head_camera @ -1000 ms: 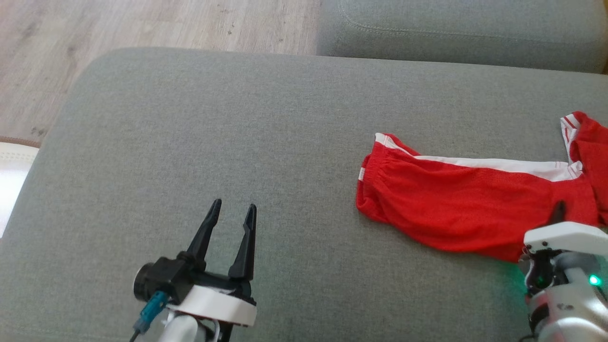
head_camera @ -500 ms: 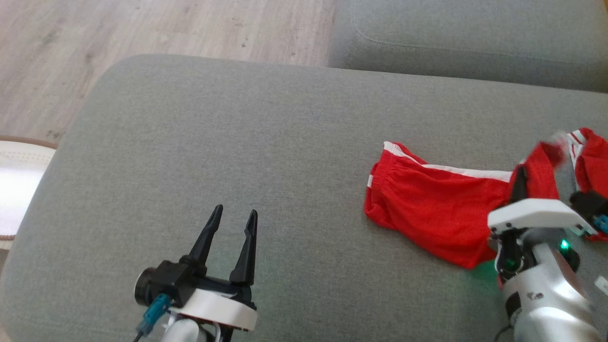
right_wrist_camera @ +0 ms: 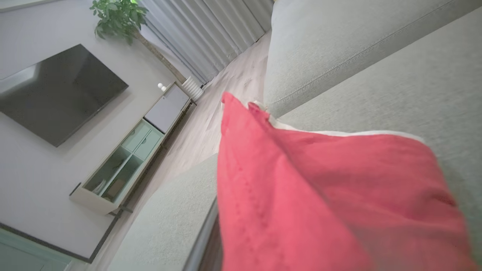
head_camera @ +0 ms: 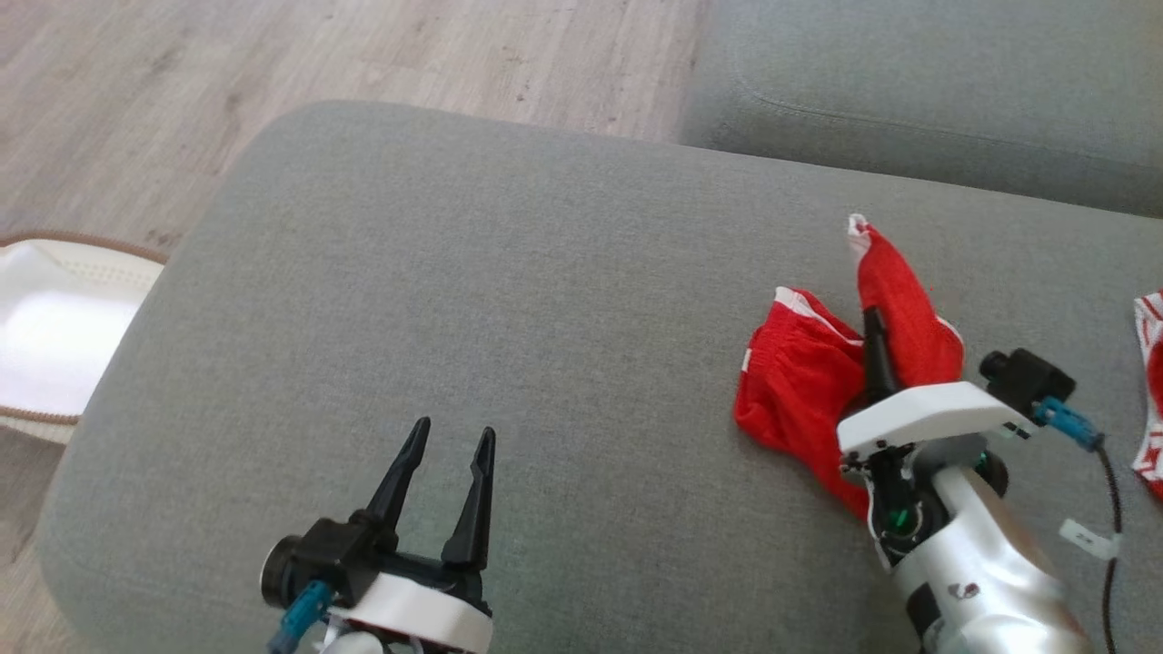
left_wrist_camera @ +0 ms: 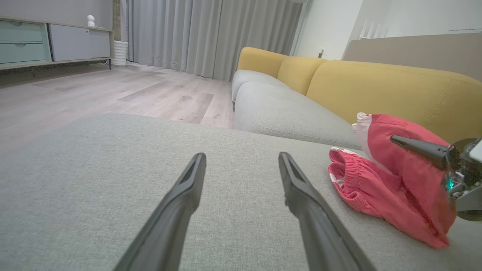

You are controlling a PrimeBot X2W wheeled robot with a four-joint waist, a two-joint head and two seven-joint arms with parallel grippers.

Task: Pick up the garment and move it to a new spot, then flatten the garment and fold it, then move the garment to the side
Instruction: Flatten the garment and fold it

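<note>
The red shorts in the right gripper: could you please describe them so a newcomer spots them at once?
On the wide grey cushion, look right of centre. The shorts are the bunched red heap with white trim, one end pinched up by the right gripper; the other red cloth lies untouched at the far right.

The red mesh-cloth garment with white trim (head_camera: 795, 400) looks soft and matt. The grey sofa cushion (head_camera: 509, 291) is coarse woven fabric. The pale wood-grain floor (head_camera: 382, 54) is smooth. The left gripper (head_camera: 454, 434) has matt black plastic fingers (head_camera: 472, 500)
</note>
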